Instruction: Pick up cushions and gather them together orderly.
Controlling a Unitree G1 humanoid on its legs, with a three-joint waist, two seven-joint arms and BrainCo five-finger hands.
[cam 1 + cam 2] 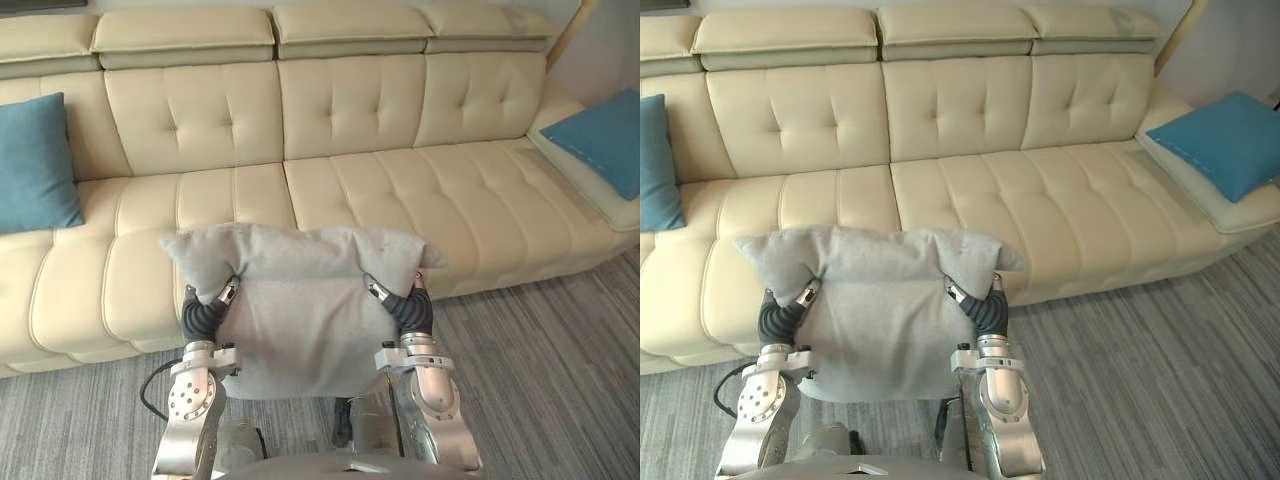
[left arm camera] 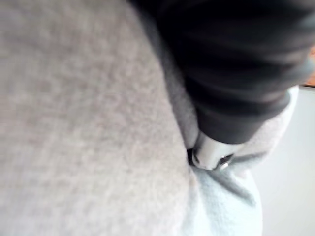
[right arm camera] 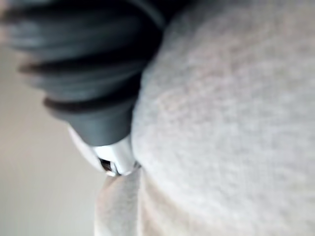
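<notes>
Cushion tally against the cream sofa (image 1: 400, 190), read left to right.

Left teal cushion (image 1: 35, 165): propped upright against the sofa's backrest at its far left end.

Left robot hand (image 1: 205, 312): in front of the sofa's front edge, pressed into the left flank of the grey cushion (image 1: 300, 320). Fabric folds over it, and its fingers are closed on the fabric.

Grey cushion: carried between both robot hands, off the striped floor (image 1: 560, 370). Its top edge sits before the sofa's seat front near the middle seam, and its top corners flop outward over the hands. Touching the seat or just clear of it: cannot tell.

Right robot hand (image 1: 412, 312): mirrors the left, buried in the cushion's right flank. Its fingers are likewise closed on the fabric.

Right teal cushion (image 1: 605, 140): lying flat on the sofa's right end section, well apart from the other two.

Step in hand, as judged: transport of the grey cushion, held by a pinch of fabric at each side, toward a gathering place on the sofa. No two cushions are together yet, so the task looks early.

Next move calls for:
- choosing one spot on the sofa (beside either teal cushion seems sensible);
- carrying the grey cushion over the seat and setting it upright against the backrest;
- easing both robot hands out without tipping it.

Soft filling will likely sag, so a steady pinch at both sides is needed until it rests.
</notes>
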